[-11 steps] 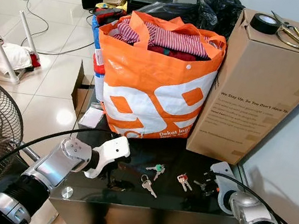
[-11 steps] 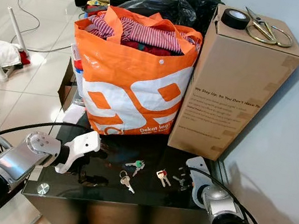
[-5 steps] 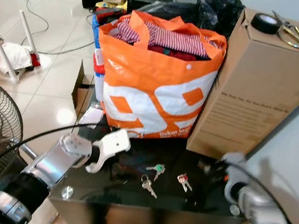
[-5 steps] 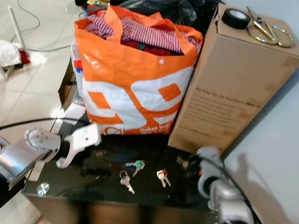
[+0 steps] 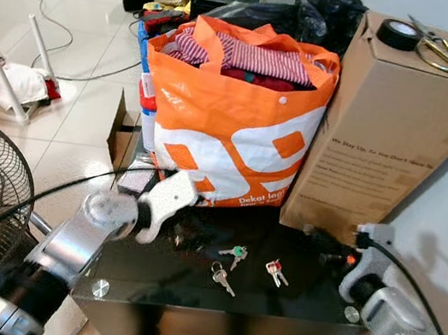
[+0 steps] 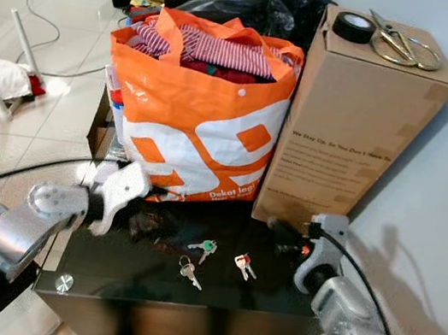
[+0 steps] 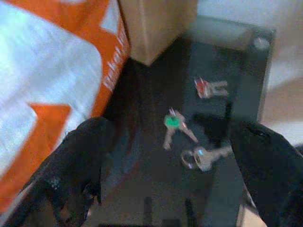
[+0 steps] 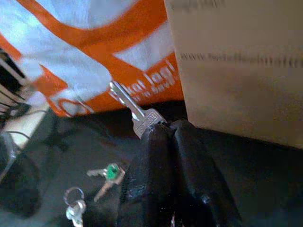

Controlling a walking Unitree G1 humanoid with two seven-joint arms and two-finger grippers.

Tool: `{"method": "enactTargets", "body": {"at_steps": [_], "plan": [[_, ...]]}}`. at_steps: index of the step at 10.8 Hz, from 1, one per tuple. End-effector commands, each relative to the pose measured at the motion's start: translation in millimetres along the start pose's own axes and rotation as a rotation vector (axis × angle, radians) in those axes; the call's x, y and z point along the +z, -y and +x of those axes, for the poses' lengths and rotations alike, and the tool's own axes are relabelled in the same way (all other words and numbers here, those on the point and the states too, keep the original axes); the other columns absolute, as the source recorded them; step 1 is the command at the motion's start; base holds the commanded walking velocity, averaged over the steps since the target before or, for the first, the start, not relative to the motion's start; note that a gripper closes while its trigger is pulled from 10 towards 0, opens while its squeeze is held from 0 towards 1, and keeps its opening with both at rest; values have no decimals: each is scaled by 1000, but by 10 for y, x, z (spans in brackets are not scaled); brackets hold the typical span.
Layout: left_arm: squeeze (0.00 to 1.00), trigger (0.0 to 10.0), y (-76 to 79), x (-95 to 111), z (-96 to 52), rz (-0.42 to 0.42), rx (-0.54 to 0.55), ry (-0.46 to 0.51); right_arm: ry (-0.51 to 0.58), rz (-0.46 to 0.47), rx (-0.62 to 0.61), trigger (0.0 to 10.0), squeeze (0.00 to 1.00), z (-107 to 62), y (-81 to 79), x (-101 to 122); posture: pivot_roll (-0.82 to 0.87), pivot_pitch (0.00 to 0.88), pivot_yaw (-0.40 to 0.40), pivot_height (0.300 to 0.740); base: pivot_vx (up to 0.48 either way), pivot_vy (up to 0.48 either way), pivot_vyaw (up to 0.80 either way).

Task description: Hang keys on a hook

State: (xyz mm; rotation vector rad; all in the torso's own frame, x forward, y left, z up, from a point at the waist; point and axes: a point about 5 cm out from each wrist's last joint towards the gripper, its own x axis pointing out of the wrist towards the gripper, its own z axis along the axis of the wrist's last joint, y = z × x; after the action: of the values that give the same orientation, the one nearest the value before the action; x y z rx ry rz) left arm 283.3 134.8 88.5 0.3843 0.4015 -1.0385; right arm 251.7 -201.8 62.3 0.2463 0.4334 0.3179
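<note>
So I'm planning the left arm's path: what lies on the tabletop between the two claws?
Three key sets: green-tagged keys, red-tagged keys and plain keys, seen in the eye views between the left claw and right claw.

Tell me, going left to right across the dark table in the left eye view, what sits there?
Left gripper → plain silver key → green-capped key → red-capped key → right gripper, pinching a silver key.
</note>
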Motion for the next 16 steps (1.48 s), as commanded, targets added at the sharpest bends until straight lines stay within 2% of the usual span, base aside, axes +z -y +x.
{"method": "enactTargets", "body": {"at_steps": [1,2,3,4,6,7,8,9,10,11,12,15,16], "plan": [[0,10000,5,-42,-18,15,-15,-45,-14,16,-56,0,0,6,22,-22,-116,0,24,740,0,0,0],[0,10000,8,-42,-23,23,-13,-50,31,39,-48,0,0,5,-24,43,-114,0,22,740,0,0,0],[0,10000,14,-25,-25,27,-1,-44,155,90,15,0,0,-21,-145,235,-114,0,22,740,0,0,0],[0,10000,28,-16,-18,26,3,-40,225,83,88,0,0,-50,-232,344,-114,0,22,740,0,0,0],[0,10000,64,-12,2,18,-10,-38,228,82,98,0,0,-74,-239,346,-122,0,21,740,0,0,0],[0,10000,66,-10,8,15,-14,-38,191,71,68,0,0,-69,-214,305,-125,0,21,740,0,0,0],[0,10000,85,-31,16,11,-42,-50,-46,-102,-129,0,0,41,-26,24,-135,0,25,740,0,0,0],[0,10000,90,-57,45,27,-69,-71,-178,-256,-233,706,0,168,86,-197,-151,0,35,740,0,0,0],[0,10000,88,-55,63,34,-78,-77,-211,-264,-245,5373,0,246,89,-283,-152,0,36,740,0,0,0],[0,10000,78,-61,88,54,-92,-97,-339,-345,-256,10000,0,358,98,-488,-143,0,23,740,0,0,0],[0,10000,75,-97,76,59,-103,-126,-374,-344,-236,10000,0,415,80,-533,-133,0,11,740,0,0,0],[0,10000,93,-171,51,35,-119,-145,-343,-326,-170,10000,0,536,13,-479,-125,0,-4,740,0,0,0],[0,10000,89,-175,55,36,-120,-145,-341,-328,-178,10000,655,560,31,-480,-125,0,-6,740,0,0,0]]}}
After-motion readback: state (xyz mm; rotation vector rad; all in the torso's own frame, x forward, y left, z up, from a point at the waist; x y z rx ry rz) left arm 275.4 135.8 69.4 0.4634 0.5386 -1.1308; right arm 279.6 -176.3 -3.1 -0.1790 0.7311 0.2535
